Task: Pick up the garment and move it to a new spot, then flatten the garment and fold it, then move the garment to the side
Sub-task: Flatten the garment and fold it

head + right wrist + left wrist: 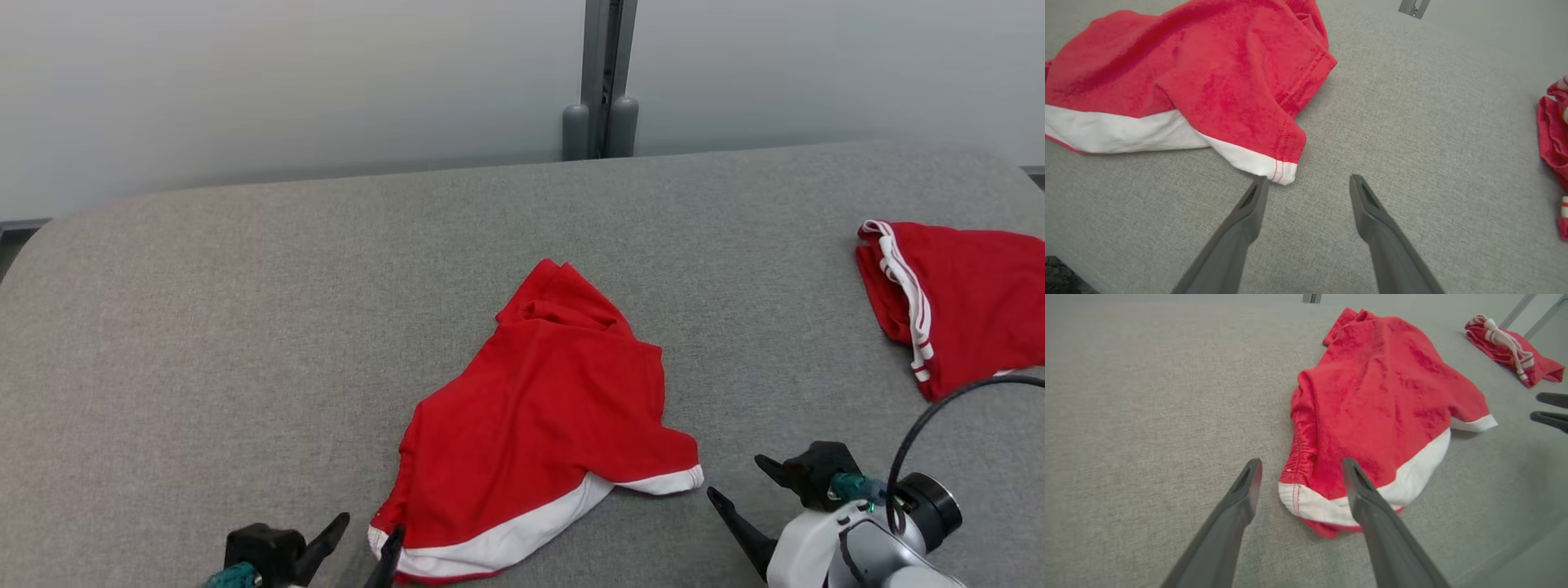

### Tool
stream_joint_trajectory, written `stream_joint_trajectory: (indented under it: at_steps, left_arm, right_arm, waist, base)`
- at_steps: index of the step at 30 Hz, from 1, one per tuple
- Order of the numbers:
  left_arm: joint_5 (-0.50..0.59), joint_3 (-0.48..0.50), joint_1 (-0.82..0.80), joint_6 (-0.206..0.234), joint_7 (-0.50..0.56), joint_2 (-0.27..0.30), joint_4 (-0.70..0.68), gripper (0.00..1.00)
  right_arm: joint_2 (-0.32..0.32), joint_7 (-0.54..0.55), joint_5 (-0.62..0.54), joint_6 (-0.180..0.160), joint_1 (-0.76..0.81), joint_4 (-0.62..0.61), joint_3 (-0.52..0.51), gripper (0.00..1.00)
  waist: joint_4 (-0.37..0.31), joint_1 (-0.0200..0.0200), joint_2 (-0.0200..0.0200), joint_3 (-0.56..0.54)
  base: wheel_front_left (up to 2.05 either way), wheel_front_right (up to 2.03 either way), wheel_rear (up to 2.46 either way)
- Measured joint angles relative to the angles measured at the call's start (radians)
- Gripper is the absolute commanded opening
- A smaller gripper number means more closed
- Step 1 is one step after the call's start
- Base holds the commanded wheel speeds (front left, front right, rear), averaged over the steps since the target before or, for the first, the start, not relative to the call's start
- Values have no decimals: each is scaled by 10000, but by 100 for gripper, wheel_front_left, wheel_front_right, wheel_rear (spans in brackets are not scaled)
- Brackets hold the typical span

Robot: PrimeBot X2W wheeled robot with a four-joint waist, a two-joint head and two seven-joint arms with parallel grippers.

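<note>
While both arms hang low over the near edge of the grey surface (204,327), a rumpled red garment (547,408) lies at its centre. The white hem band faces the robot, and the narrow, bunched end points away toward 12 o'clock. The garment's long axis runs from about 7 o'clock up to 1 o'clock in the head view, with the hem sweeping across the near side from 7 to 4 o'clock.

The left gripper (370,524), at 7 o'clock, has its fingers spread wide. In its wrist view they straddle the hem's left corner, the right-hand finger lying over the white band. Whether that finger touches the cloth cannot be told. The right gripper (735,476), at 4 o'clock, is likewise spread and holds nothing. Its wrist view puts the hem's other corner at 11 o'clock, just beside one fingertip and inside the gap.

The left arm looks the nearer and already brackets the cloth, so the pick-up appears not yet begun. A short advance and a squeeze would likely secure that corner, while the right arm would have to shift toward 9 o'clock to take its own.

A second red garment (963,302), striped white, sits well apart at 3 o'clock.
</note>
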Motion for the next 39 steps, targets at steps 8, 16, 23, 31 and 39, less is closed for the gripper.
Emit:
stream_joint_trajectory:
  at_steps: [8, 16, 23, 31, 39]
  left_arm:
    - [-1139, -848, -505, -48, 1356, 688, -207, 100]
    - [-1724, -1198, -805, -48, 1419, 1093, -96, 100]
    - [-2169, -1881, -1152, -50, 1342, 1279, 228, 69]
    - [-2518, -2163, -1376, -50, 1035, 1446, 512, 0]
    - [-3375, -1131, -1310, 161, 552, 1615, -2592, 0]
  right_arm:
    - [-82, 242, 905, 0, -1093, 604, 1158, 100]
    - [-136, -100, 1248, 0, -1600, 986, 1551, 100]
    - [-219, -274, 1430, 0, -1837, 1150, 1743, 77]
    - [-226, -882, 2077, 0, -2047, 988, 1795, 0]
    - [-1534, -788, 3616, 0, -1467, -1753, 113, 0]
  waist:
    - [342, 0, 0, 791]
    - [508, 0, 0, 1278]
    - [437, -1, 0, 1450]
    - [239, 0, 0, 1472]
    - [-13, -1, 0, 1374]
  base:
    - [0, 0, 0]
    - [0, 0, 0]
    - [0, 0, 0]
    - [0, 0, 0]
    - [0, 0, 0]
